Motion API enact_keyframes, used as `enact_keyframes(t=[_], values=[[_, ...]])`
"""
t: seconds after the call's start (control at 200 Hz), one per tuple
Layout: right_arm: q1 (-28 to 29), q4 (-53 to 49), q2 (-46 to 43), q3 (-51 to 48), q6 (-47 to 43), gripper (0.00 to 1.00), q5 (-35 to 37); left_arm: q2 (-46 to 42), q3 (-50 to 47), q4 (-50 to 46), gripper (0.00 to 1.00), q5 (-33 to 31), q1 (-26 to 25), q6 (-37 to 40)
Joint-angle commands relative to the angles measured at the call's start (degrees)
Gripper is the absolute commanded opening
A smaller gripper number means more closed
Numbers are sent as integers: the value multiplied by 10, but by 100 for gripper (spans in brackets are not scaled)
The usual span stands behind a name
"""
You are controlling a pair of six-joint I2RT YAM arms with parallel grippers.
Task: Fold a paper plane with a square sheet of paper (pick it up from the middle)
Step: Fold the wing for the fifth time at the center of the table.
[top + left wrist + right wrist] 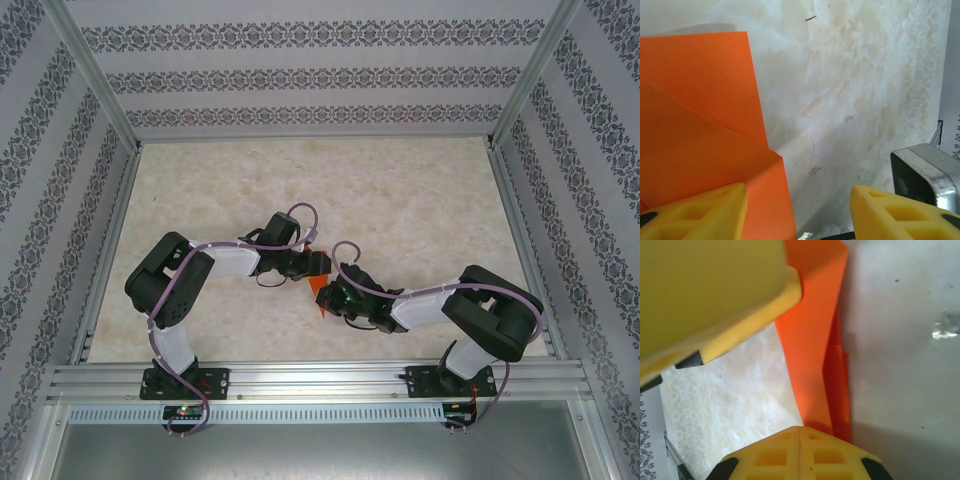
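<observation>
Right hand (800, 436) closed tight at the folded orange sheet (810, 340); left hand (797, 194) half open beside it.
At the bottom of the right wrist view the yellow tips meet with no gap. The sheet's long folded edge runs from top centre down into them, so it looks pinched. In the left wrist view the paper fills the left half, one flap passing behind the left-side finger; the jaws stand apart over the sheet's edge, clamping nothing. From above, both hands meet mid-frame with open tabletop all round.
</observation>
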Motion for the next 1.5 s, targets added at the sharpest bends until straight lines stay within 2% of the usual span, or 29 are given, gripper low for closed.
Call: enact_keyframes(t=[0.0,0.28,0.629,0.824,0.999,1.234,1.494], values=[[-1,1,13,-19,10,2,4,14,3,-33,58,-22,-5,13],[4,9,12,-36,16,3,5,14,2,-38,58,-22,-5,16],[4,-66,-86,10,-12,6,2,11,2,-40,58,-23,-5,14],[16,-40,-45,30,-3,6,-23,13,8,-42,58,-23,-5,13],[26,-24,-15,5,18,6,-4,14,8,-44,58,-22,-5,15],[26,-18,-19,-49,40,6,16,14,9,-49,58,-24,-5,19],[39,-28,-1,-50,60,6,3,18,12,-51,58,-24,-5,20]])
